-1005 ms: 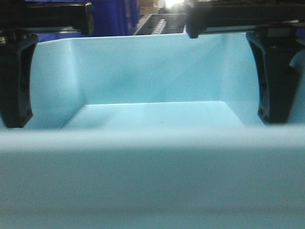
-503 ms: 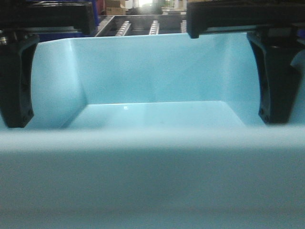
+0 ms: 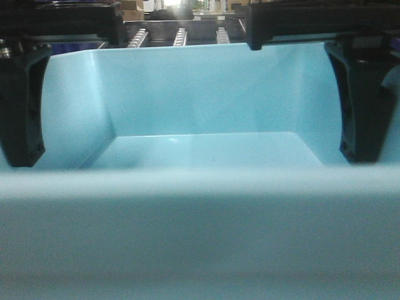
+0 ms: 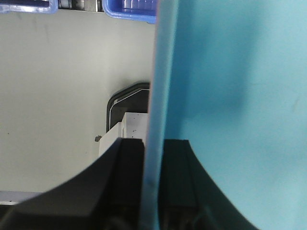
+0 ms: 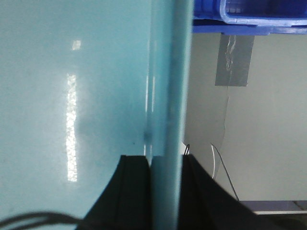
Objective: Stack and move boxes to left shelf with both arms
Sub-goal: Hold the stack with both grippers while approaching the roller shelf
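Left tool (image 4: 152, 191) and right tool (image 5: 165, 191) — clamping light blue box (image 3: 200, 112) walls.

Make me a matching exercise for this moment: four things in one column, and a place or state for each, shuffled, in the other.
Things:
1. light blue box
2. left gripper
3. shelf rollers
4. dark blue bin

Places or states:
A. beyond the box's far wall, top of the front view
B. clamped on the box's left wall
C. held between both grippers, empty inside
D. top edge of the right wrist view, past the box rim

Pairs: 1-C, 2-B, 3-A, 4-D
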Action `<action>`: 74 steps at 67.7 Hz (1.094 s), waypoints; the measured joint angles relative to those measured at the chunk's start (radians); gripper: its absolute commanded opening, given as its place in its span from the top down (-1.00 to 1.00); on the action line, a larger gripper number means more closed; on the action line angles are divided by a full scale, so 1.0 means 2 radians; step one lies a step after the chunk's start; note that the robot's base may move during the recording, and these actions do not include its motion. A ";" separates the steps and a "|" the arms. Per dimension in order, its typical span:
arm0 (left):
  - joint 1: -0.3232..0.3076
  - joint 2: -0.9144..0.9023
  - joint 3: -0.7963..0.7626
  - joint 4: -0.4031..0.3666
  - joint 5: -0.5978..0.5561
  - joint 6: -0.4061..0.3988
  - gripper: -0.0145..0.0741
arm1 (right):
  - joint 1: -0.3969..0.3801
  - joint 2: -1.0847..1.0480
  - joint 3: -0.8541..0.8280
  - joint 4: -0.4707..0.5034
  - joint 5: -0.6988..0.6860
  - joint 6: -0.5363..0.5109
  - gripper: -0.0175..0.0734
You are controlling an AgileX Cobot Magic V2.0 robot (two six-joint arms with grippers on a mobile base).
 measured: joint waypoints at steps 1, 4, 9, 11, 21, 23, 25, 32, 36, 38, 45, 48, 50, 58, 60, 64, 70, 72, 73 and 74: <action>0.000 0.000 0.000 0.000 0.000 0.000 0.68 | 0.000 0.000 0.000 0.000 0.000 0.000 0.49; 0.000 0.000 0.000 0.000 0.000 0.000 0.68 | 0.000 0.000 0.000 0.000 0.000 0.000 0.49; 0.000 0.000 0.000 0.000 0.000 0.000 0.68 | 0.000 0.000 0.000 0.000 0.000 0.000 0.49; 0.000 0.000 0.000 0.000 0.000 0.000 0.68 | 0.000 0.000 0.000 0.000 0.000 0.000 0.49; 0.000 0.000 0.000 0.000 0.000 0.000 0.68 | 0.000 0.000 0.000 0.000 0.000 0.000 0.49; 0.000 0.000 0.000 0.000 0.000 0.000 0.68 | 0.000 0.000 0.000 0.000 0.000 0.000 0.49; 0.000 0.000 0.000 0.000 0.000 0.000 0.68 | 0.000 0.000 0.000 0.000 0.000 0.000 0.49; 0.000 0.000 0.000 0.000 0.000 0.000 0.68 | 0.000 0.000 0.000 0.000 0.000 0.000 0.49; 0.000 0.000 0.000 0.000 0.000 0.000 0.68 | 0.000 0.000 0.000 0.000 0.000 0.000 0.49; 0.000 0.000 0.000 0.000 0.000 0.000 0.68 | 0.000 0.000 0.000 0.000 0.000 0.000 0.49; 0.000 0.000 0.000 0.000 0.000 0.000 0.68 | 0.000 0.000 0.000 0.000 0.000 0.000 0.49; 0.000 0.000 0.000 0.000 0.000 0.000 0.68 | 0.000 0.000 0.000 0.000 0.000 0.000 0.49; 0.000 0.000 0.000 0.000 0.000 0.000 0.68 | 0.000 0.000 0.000 0.000 0.000 0.000 0.49; 0.000 0.000 0.000 0.000 0.000 0.000 0.68 | 0.000 0.000 0.000 0.000 0.000 0.000 0.49; 0.000 0.000 0.000 0.000 0.000 0.000 0.68 | 0.000 0.000 0.000 0.000 0.000 0.000 0.49; 0.000 0.000 0.000 0.000 0.000 0.000 0.68 | 0.000 0.000 0.000 0.000 0.000 0.000 0.49; 0.000 0.000 0.000 0.000 0.000 0.000 0.68 | 0.000 0.000 0.000 0.000 0.000 0.000 0.49; 0.000 0.000 0.000 0.000 0.000 0.000 0.68 | 0.000 0.000 0.000 0.000 0.000 0.000 0.49; 0.000 0.000 0.000 0.000 0.000 0.000 0.68 | 0.000 0.000 0.000 0.000 0.000 0.000 0.49; 0.000 0.000 0.000 0.000 0.000 0.000 0.68 | 0.000 0.000 0.000 0.000 0.000 0.000 0.49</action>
